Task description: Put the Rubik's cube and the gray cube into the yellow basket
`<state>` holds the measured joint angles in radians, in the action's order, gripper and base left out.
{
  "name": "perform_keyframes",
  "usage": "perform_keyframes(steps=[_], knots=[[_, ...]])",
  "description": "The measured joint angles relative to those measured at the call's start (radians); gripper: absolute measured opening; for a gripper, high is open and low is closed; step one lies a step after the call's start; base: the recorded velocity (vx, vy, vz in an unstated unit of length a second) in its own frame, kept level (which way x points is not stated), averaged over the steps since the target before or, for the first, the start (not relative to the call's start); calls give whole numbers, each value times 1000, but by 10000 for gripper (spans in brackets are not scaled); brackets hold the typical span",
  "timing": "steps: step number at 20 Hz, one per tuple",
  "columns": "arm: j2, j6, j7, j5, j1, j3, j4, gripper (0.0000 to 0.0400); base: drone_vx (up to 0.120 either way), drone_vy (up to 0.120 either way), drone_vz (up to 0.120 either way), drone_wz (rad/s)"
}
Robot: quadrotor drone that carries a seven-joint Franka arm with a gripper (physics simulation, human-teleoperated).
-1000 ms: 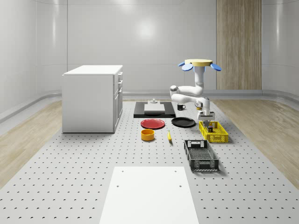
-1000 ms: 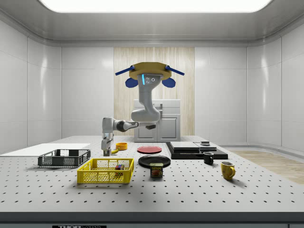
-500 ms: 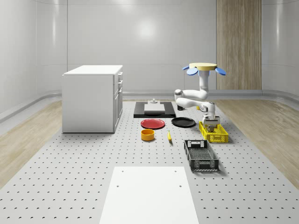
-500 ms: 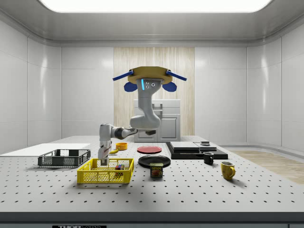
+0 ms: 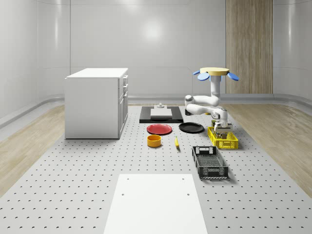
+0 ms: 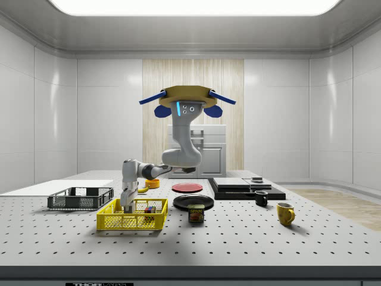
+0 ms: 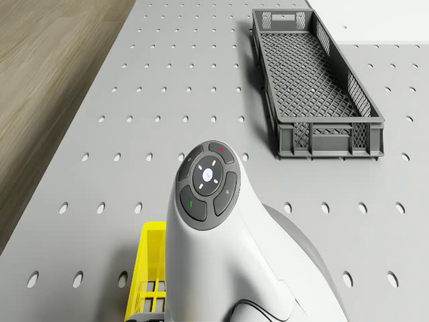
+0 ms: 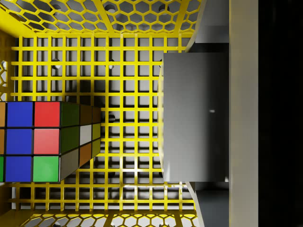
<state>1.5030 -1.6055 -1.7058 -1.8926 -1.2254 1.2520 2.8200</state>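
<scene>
The yellow basket (image 5: 223,142) stands on the perforated table at the whole-scene view's right. The drone (image 5: 215,72) hovers just behind it, with its arm bent down into the basket. My gripper (image 6: 126,208) is inside the basket (image 6: 131,221), near the end on the side view's left. In the wrist view the gray cube (image 8: 195,116) is held between the fingers just above the basket's mesh floor (image 8: 128,85). The Rubik's cube (image 8: 42,142) lies on that floor beside it, a gap apart. It also shows as the Rubik's cube (image 6: 149,210) in the side view.
A dark grey crate (image 5: 209,162) lies in front of the basket. A black plate (image 5: 191,127), red plate (image 5: 159,129), orange bowl (image 5: 154,141) and banana (image 5: 176,142) sit to the whole-scene view's left. A white cabinet (image 5: 97,102) stands further left. A can (image 6: 196,213) stands beside the basket.
The drone has shifted toward the whole-scene view's right and the arm has lowered. The gripper has gone from above the basket down into it with the gray cube.
</scene>
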Motion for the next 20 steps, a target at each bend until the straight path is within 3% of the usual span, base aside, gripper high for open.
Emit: perform_keyframes(steps=[10, 14, 20], knots=[[2, -31, 1, -64, -12, -69, -22, 250, 0, 0, 0, 0], [0, -33, 1, -73, -14, -78, -26, 340, 0, 0, 0, 0], [-1, -6, 1, -17, -2, -18, -5, 387, 0, 0, 0, 0]])
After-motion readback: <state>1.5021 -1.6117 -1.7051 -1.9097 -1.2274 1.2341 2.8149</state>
